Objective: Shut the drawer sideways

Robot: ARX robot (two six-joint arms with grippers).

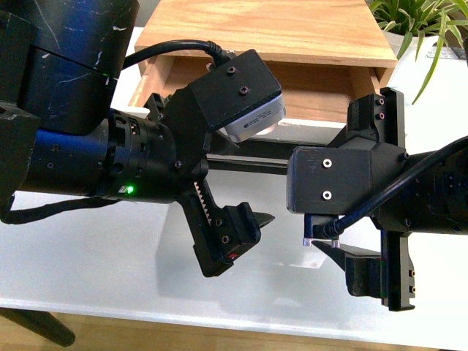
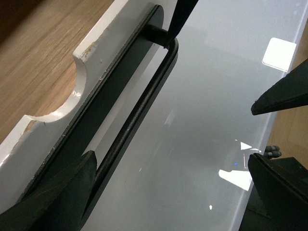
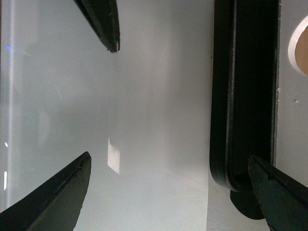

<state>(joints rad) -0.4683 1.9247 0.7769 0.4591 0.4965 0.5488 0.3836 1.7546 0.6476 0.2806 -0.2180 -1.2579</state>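
Drawer (image 2: 103, 43) — just beside left gripper (image 2: 171, 161)

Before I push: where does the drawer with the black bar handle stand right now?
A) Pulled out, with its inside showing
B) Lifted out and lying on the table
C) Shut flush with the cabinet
A: in the front view the drawer sticks out from under the cabinet, and its wooden inside is exposed behind the white front panel.

Drawer (image 1: 322, 91) front mostly hidden behind left arm (image 1: 88, 146) and right arm (image 1: 417, 197); handle (image 1: 241, 164) ends apparently covered too.
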